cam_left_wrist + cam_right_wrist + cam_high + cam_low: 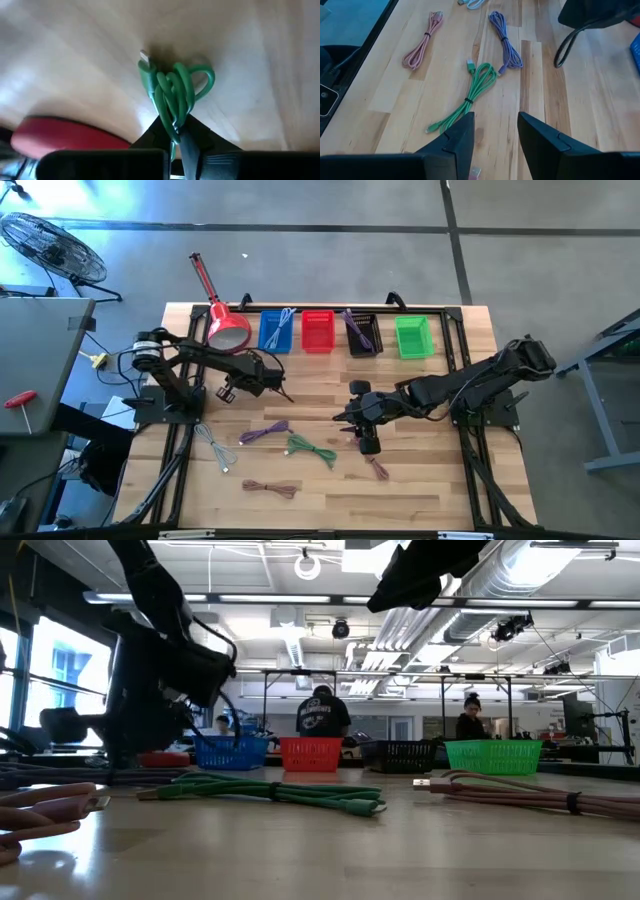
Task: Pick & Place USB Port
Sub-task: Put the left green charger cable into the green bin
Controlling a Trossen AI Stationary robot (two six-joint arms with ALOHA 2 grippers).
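1 green cable [311, 448], diagonal across table

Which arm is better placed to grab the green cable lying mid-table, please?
Right. The right gripper hovers with open jaws beside the green cable; the left gripper clamps a second cable.

Pale wood bench [420, 480]. Along its far edge: red lamp [229, 330], blue basket [279, 331], red basket [317, 331], black basket [363, 334], green basket [413, 337]. Loose cables: green cable [311, 449], purple cable [263, 433], pink cable [270, 489], pale grey cable [214, 448].
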